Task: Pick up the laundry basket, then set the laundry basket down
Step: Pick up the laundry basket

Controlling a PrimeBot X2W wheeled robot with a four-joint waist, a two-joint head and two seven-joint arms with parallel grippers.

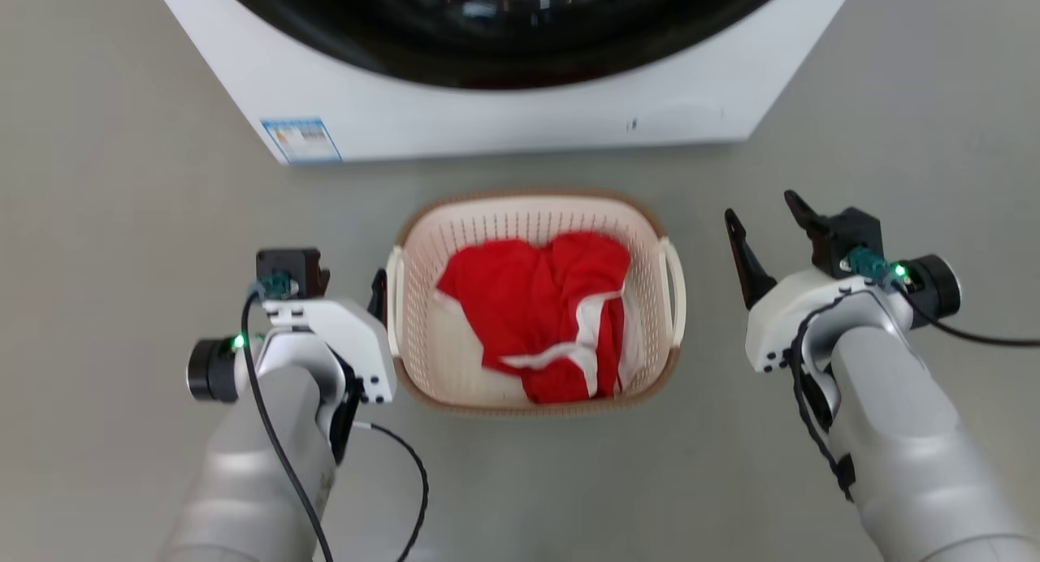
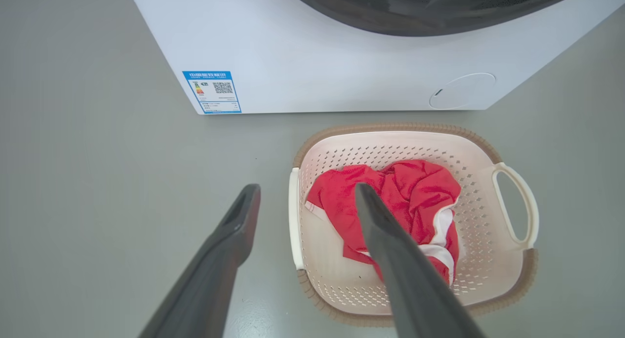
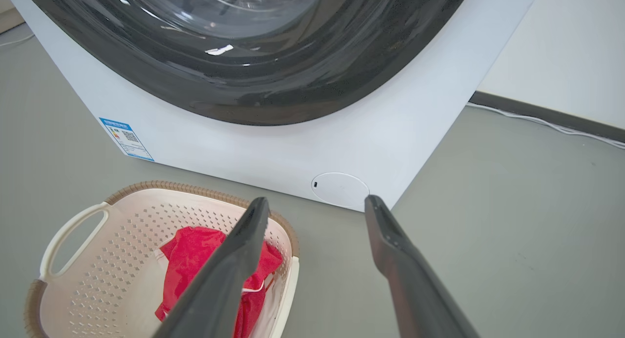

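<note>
The laundry basket [image 1: 528, 221], holding a red garment [image 1: 536, 302], is seen standing on the grey floor [image 1: 122, 221] just before the washer [image 1: 504, 115], flanked by the left claw [image 2: 307, 189], held open beside its left handle, and the right claw [image 1: 764, 207], held open, apart from its right handle.

A laundry corner: front-loading washer [image 1: 504, 67] (energy label [image 2: 212, 92] attached) on grey floor [image 1: 122, 180].
</note>
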